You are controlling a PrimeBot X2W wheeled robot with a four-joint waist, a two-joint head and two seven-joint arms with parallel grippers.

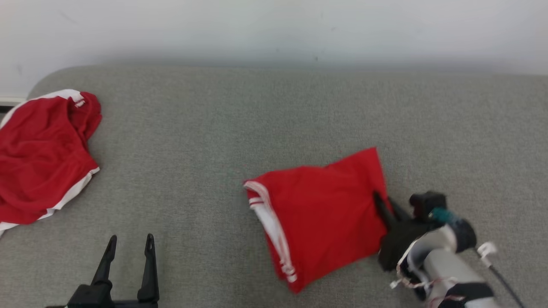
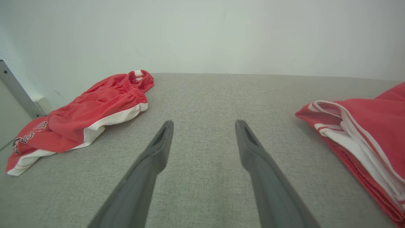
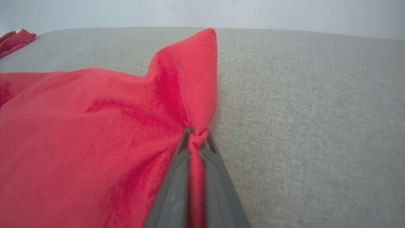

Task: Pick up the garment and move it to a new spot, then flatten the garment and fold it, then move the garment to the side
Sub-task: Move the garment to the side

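1. Centre-right of the head view, lying on the grey padded surface [image 1: 205,141]: the folded red garment [image 1: 319,218], with a white-striped edge down its left side and one corner pointing to the upper right.
2. Lower right of that view, reaching in from the bottom corner: the right gripper [image 1: 383,198], clamped tight on the garment's right edge.
3. Middle of the right wrist view: a bunched pinch of red cloth squeezed between the two dark fingers [image 3: 172,190], with a peak of fabric standing up behind it.
4. Lower left of the head view: the left gripper [image 1: 131,236], fingers spread apart and holding nothing, low over bare grey surface; not touching it.
5. Far left edge of the head view: a second garment [image 1: 38,158], red with white trim, crumpled, well apart from the folded one.
6. Across the top of the frame: a pale wall [image 1: 274,25].
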